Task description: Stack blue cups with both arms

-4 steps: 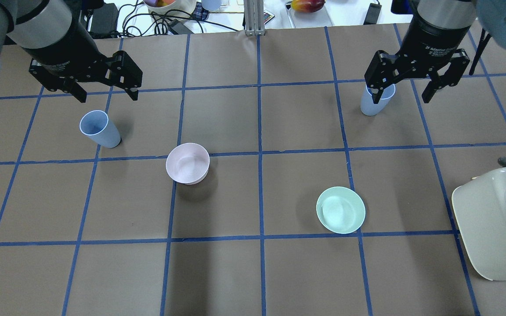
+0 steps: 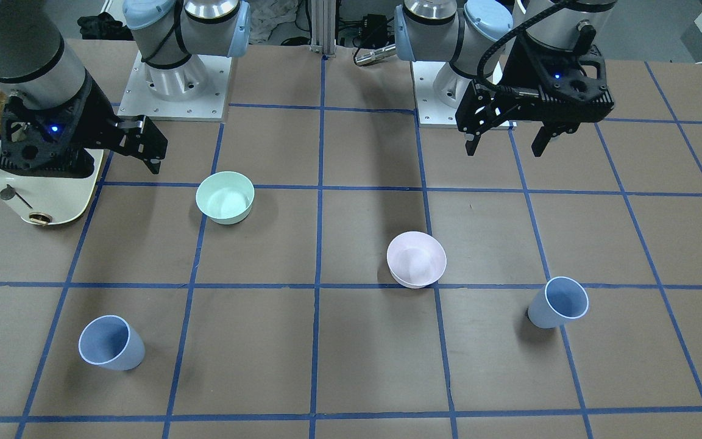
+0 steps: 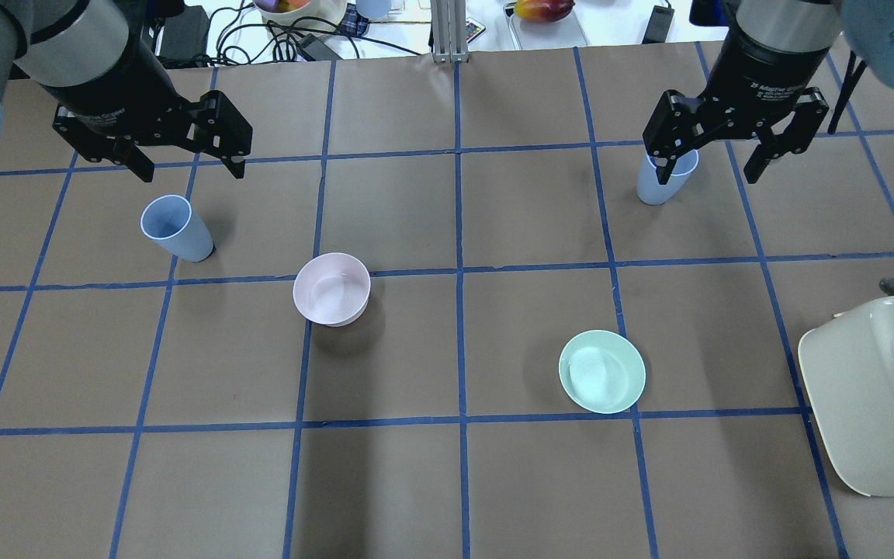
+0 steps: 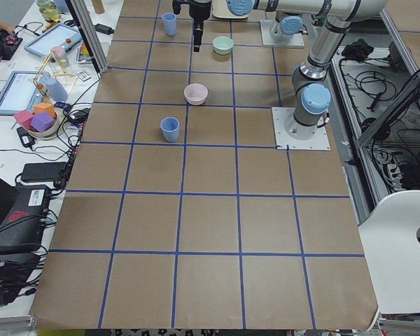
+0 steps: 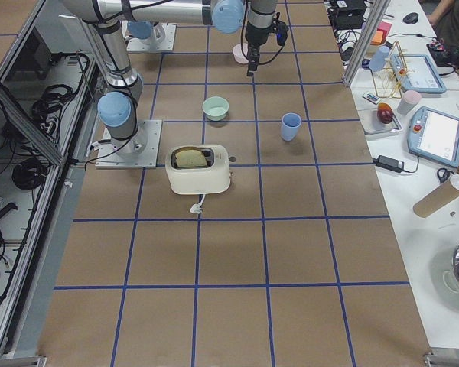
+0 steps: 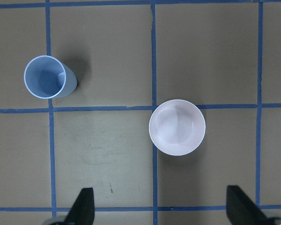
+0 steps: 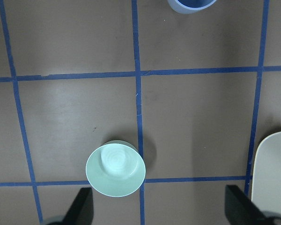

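Two blue cups stand upright and apart on the table. The left cup (image 3: 175, 227) also shows in the front view (image 2: 558, 303) and the left wrist view (image 6: 49, 77). The right cup (image 3: 660, 185) also shows in the front view (image 2: 110, 343) and at the top edge of the right wrist view (image 7: 191, 3). My left gripper (image 3: 187, 164) is open and empty, high above the table, on the robot's side of the left cup. My right gripper (image 3: 709, 167) is open and empty, high above the table; one finger overlaps the right cup in the overhead view.
A pale pink bowl (image 3: 331, 289) sits right of the left cup. A mint-green bowl (image 3: 601, 371) sits nearer the robot than the right cup. A cream toaster (image 3: 874, 388) stands at the right edge. Blue tape lines grid the brown table.
Both grippers have stayed in place. The cups and bowls have not moved.
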Controlling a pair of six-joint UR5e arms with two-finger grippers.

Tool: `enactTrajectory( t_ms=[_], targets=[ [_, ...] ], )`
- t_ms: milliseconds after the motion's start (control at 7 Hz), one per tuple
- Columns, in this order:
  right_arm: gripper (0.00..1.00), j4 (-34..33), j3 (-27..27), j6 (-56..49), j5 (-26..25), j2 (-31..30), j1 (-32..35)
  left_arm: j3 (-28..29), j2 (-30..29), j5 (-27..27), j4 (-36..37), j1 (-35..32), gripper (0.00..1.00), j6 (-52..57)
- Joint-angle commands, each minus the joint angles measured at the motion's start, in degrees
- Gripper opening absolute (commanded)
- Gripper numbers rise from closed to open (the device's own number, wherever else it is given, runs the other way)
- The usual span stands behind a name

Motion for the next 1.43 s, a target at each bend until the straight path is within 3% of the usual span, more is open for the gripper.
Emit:
enactTrajectory(
  t_ms=[0, 286, 571, 857, 1143, 1286],
  targets=[
    [1.00, -0.1, 0.0, 0.2, 0.3, 0.1, 0.0, 0.1, -3.3, -0.1, 0.9, 0.8, 1.00, 1.0],
    [1.00, -0.6, 0.0, 0.2, -0.4, 0.2, 0.0, -2.2, -10.9, 0.3, 8.3, 5.0, 1.00, 6.6],
    [1.00, -4.2, 0.2, -0.7, -0.2, 1.8, -0.3, -5.3, -18.7, 6.7, 21.5, 9.0, 1.00, 14.6],
    [1.00, -13.0, -1.9, -1.0, -0.5, 8.6, -2.5, -5.9, -22.6, 7.0, 22.3, 11.0, 0.98, 14.2],
    [1.00, -16.1, -4.9, -3.1, -0.4, 14.6, -6.0, -8.8, -24.1, 7.2, 25.3, 11.3, 0.56, 14.7],
    [1.00, -19.2, -5.4, -6.1, -0.4, 18.1, -7.7, -9.2, -24.8, 7.2, 27.0, 11.3, 0.25, 14.8]
  ],
)
